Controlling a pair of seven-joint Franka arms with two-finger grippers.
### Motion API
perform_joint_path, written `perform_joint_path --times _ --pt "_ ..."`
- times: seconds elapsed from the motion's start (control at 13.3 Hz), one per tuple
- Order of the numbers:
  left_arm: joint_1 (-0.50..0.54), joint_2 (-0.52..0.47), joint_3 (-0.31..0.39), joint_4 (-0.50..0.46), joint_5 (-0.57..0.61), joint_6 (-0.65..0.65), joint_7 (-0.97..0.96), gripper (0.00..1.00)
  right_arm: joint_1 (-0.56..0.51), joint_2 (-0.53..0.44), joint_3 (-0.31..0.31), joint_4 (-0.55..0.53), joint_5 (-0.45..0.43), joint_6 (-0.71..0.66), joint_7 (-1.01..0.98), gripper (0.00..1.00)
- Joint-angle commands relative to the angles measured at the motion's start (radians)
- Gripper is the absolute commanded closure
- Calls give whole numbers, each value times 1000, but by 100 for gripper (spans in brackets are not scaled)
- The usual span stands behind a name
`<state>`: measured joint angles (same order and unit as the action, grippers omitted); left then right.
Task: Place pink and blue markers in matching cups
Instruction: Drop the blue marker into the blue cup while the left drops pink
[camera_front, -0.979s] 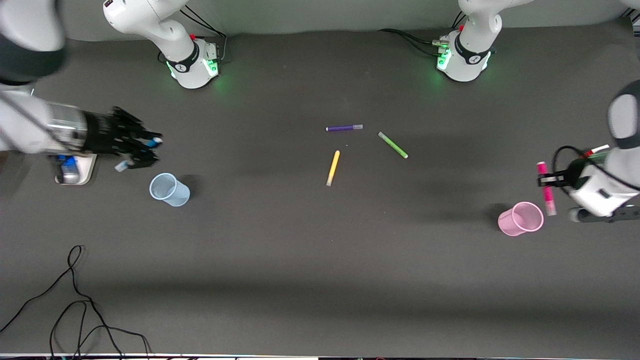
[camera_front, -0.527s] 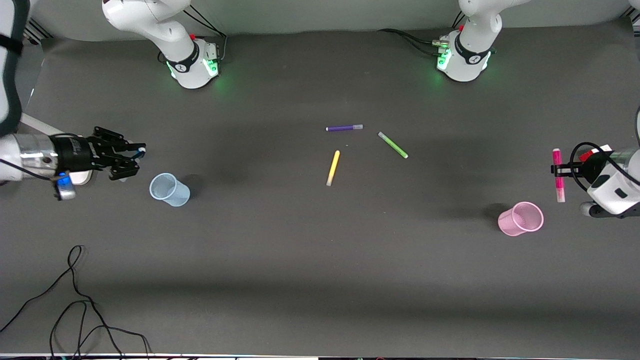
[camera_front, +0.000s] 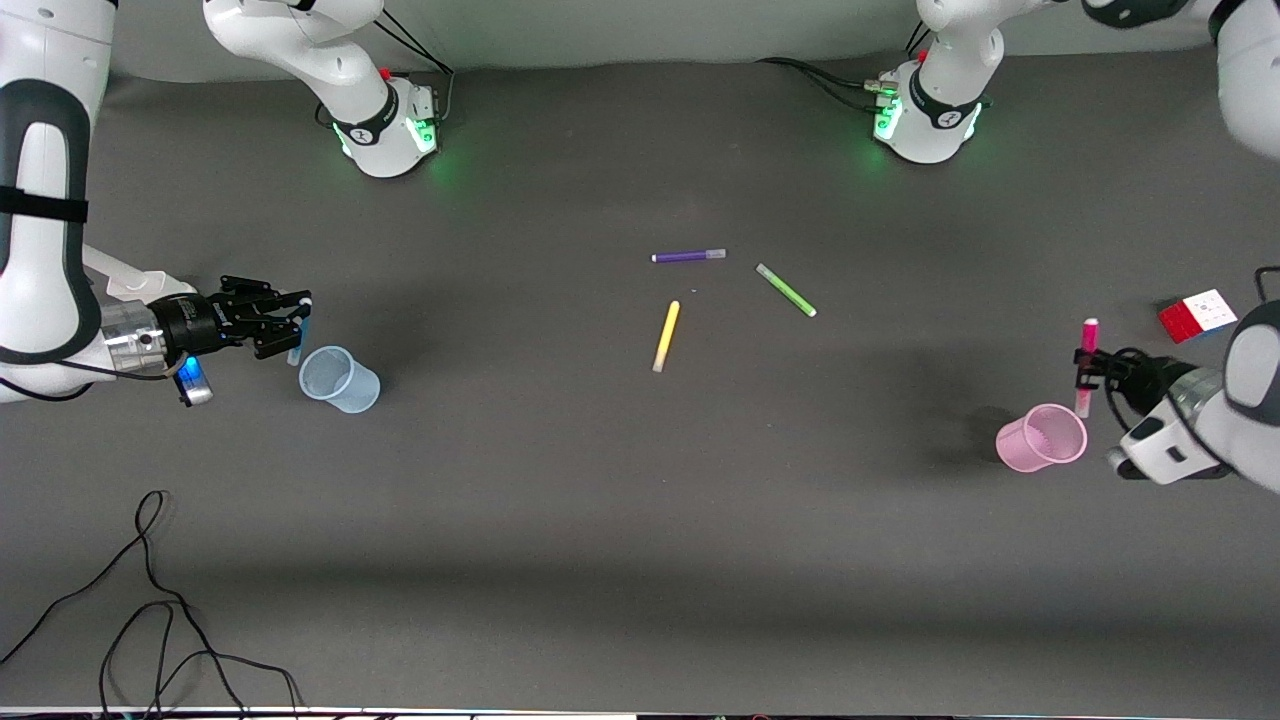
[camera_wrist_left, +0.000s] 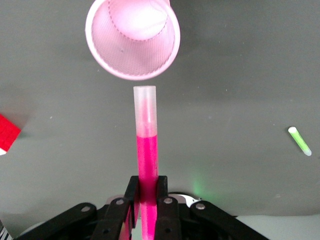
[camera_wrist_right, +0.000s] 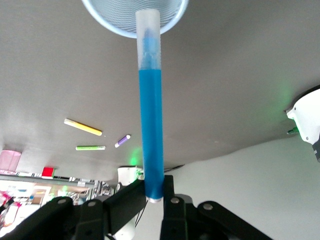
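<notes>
Right hand (camera_front: 290, 325) grips blue marker (camera_front: 297, 340) at blue cup (camera_front: 339, 379) rim; left hand (camera_front: 1085, 372) grips pink marker (camera_front: 1085, 365) beside pink cup (camera_front: 1041, 438)

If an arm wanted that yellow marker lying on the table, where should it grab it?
Probably mid-barrel, from straight above. The yellow marker lies flat and slim, clear of the purple marker and green marker, so fingers could close across its width.

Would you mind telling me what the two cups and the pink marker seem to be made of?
Pink cup and blue cup: probably thin translucent plastic, since the wall shows a fine mesh texture and lets light through. Pink marker, held in the left gripper: apparently smooth plastic, with a clear frosted cap showing the tip inside.
</notes>
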<state>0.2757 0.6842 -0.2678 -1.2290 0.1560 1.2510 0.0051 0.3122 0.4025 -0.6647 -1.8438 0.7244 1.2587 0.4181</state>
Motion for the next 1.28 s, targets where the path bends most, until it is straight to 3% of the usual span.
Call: perform_joint_path --times 0.0,0.15,0.53,0.6,0.68,0.75,0.83,0.9,0.98,1.05,1.21 --pt "-13 89 1 88 48 -1 9 100 16 44 -1 8 53 -4 -19 100" --pt "-13 124 2 85 66 36 9 100 16 70 0 12 99 7 -22 100" --pt "-23 163 4 79 88 110 4 100 8 136 2 31 109 22 -108 100" --pt "-23 167 4 79 89 122 1 94 8 147 2 35 109 25 -111 100" --pt "-23 170 4 79 92 134 1 66 8 156 2 40 109 25 -114 100" --pt "-21 172 4 79 91 142 4 9 8 157 0 47 107 25 -145 100" --pt "-21 170 4 80 91 140 0 0 7 159 0 49 107 25 -163 100" --pt "-23 166 4 83 91 136 -2 0 7 168 2 58 109 25 -159 66" --pt "-23 158 2 89 91 122 -1 0 7 176 0 73 109 25 -145 7" --pt "-21 143 1 91 89 113 1 0 5 171 0 83 109 21 -143 0" --pt "-18 129 2 141 86 70 -17 0 -2 148 -4 121 90 8 -143 0"
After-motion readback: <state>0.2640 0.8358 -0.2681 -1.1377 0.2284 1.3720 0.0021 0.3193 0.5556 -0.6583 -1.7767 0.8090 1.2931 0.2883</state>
